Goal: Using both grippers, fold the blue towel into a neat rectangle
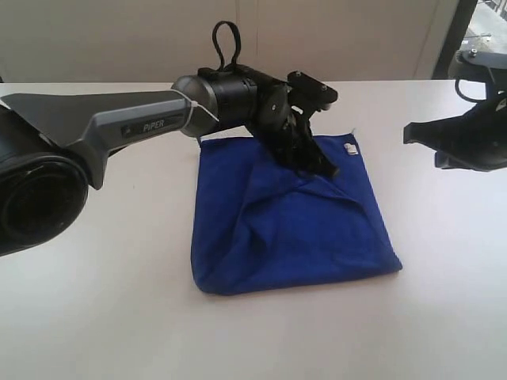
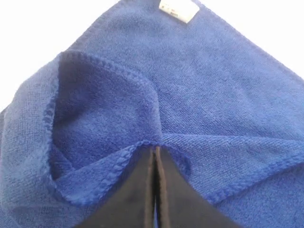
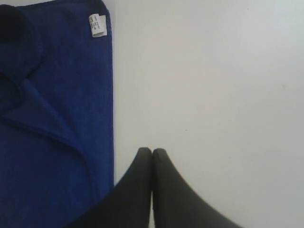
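Exterior view has the towel [image 1: 293, 237] lying near the middle of the white table [image 1: 119, 317], roughly square but rumpled, with a diagonal ridge running across it and a white label [image 1: 349, 147] at its far right corner. The left gripper [image 1: 317, 162] reaches down onto the far part of the cloth. In the left wrist view its fingers are pressed together with the stitched hem [image 2: 118, 159] of a turned-over flap [image 2: 104, 109] curling round their tips, so it looks clamped on that hem by a very thin bite. The right gripper [image 1: 412, 134] hangs off to the right, well apart from the other arm. Its wrist view shows the jaws together on nothing, above bare table just beside the towel's side edge. The main risk, as I judge it, is the shallow pinch: any pull could let the hem slip out and drop the flap in a heap. With only 1 gripper on the cloth, a drag may also swing or slide the whole towel instead of folding it, leaving skewed edges. I cannot tell whether the bite takes 1 layer or 2. If it takes 2, lifting would raise the base as well. The right gripper must open before it can help.
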